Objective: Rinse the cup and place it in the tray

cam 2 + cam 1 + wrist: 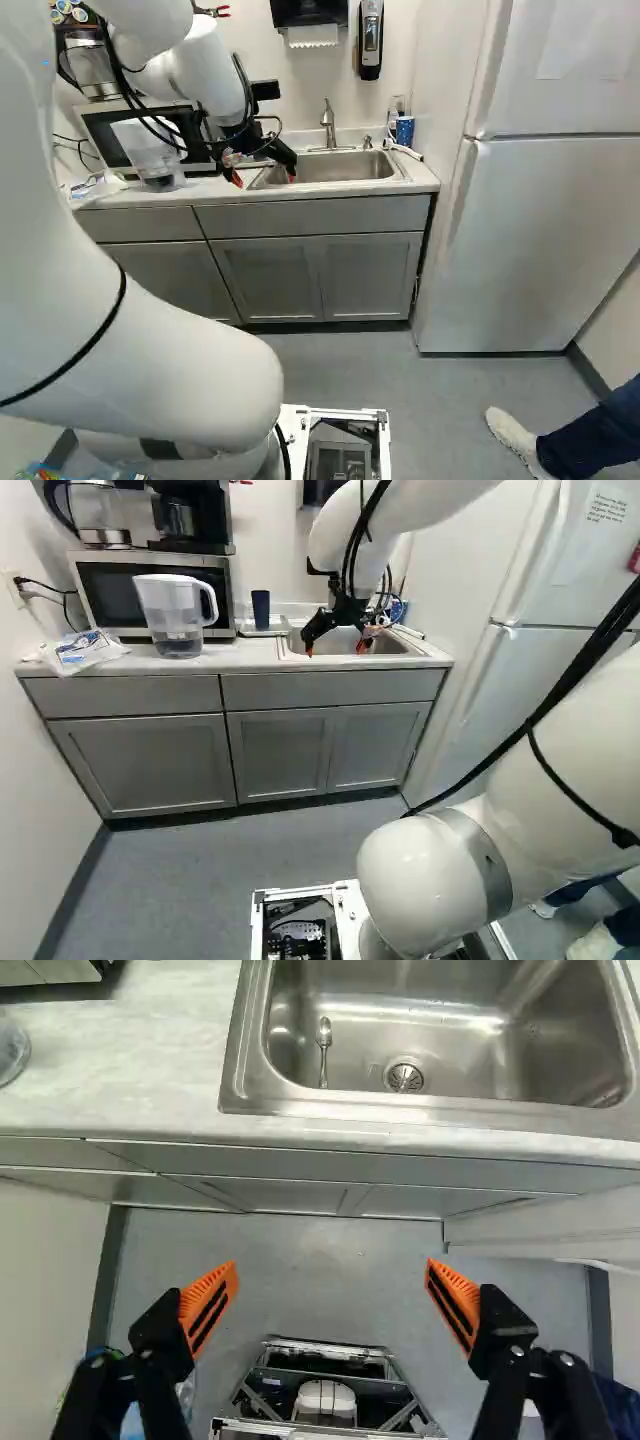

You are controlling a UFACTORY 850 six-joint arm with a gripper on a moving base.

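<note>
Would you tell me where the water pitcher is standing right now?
In the left base view, the water pitcher stands on the counter at the left, in front of the microwave and just right of the plastic bag.

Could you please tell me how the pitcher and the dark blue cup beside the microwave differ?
The pitcher is much larger than the dark blue cup. The pitcher has a side handle; the cup shows none. The pitcher is white above and see-through below, while the cup looks dark blue throughout. The pitcher stands on the counter, the cup at the tray. Both are upright.
</note>
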